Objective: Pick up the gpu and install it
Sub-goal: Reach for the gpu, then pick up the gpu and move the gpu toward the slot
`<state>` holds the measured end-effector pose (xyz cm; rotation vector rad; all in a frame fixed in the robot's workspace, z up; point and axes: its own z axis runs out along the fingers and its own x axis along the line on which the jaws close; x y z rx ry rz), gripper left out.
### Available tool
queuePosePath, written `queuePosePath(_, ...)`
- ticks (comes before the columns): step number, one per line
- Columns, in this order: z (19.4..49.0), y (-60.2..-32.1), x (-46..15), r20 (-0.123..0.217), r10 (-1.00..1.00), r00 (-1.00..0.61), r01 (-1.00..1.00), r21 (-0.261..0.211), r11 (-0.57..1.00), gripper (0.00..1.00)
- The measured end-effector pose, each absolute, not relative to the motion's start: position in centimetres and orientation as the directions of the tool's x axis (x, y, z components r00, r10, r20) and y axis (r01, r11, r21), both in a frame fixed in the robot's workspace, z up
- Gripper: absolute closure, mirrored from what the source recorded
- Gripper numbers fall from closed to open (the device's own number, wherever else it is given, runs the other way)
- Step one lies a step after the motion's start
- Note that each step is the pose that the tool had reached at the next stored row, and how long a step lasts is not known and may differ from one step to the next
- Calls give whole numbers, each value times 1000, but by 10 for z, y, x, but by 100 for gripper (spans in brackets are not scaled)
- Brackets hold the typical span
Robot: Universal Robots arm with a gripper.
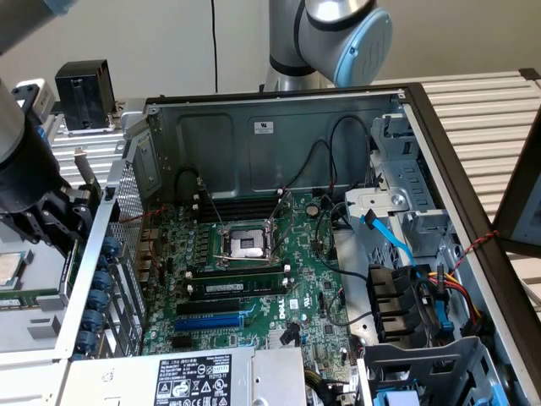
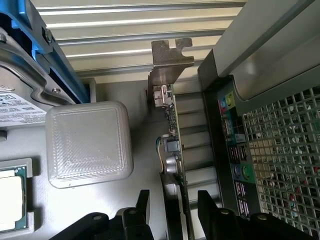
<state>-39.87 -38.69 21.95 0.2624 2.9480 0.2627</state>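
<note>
Gripper, exterior view: the dark gripper (image 1: 61,222) is outside the computer case (image 1: 279,110), by its wall on the exterior view's left.
Card, exterior view: the graphics card (image 1: 84,169) stands just past the gripper, with its metal end poking up.
Card, wrist view: the graphics card (image 2: 174,150) shows its thin edge. It is long and runs away from the gripper, silver end farthest off.
Gripper, wrist view: the gripper (image 2: 172,202) is spread apart, one finger on each side of the card, with a small gap at both.
Block, wrist view: a gray block (image 2: 89,144) lies beside the card.
</note>
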Motion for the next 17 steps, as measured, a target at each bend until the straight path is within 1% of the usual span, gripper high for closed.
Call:
queuePosePath(5, 218, -387, -399, -152, 205, -967, 175, 189, 966, 51)
queuePosePath(7, 218, -387, -399, -152, 210, -966, 181, 189, 965, 64)
queuePosePath(8, 218, -387, -399, -153, 213, -965, 183, 189, 965, 64)
queuePosePath(9, 218, -387, -399, -152, 214, -965, 184, 189, 964, 70)
queuePosePath(14, 217, -387, -399, -152, 216, -965, 186, 189, 964, 70)
queuePosePath(17, 222, -387, -399, -152, 216, -965, 186, 189, 964, 70)
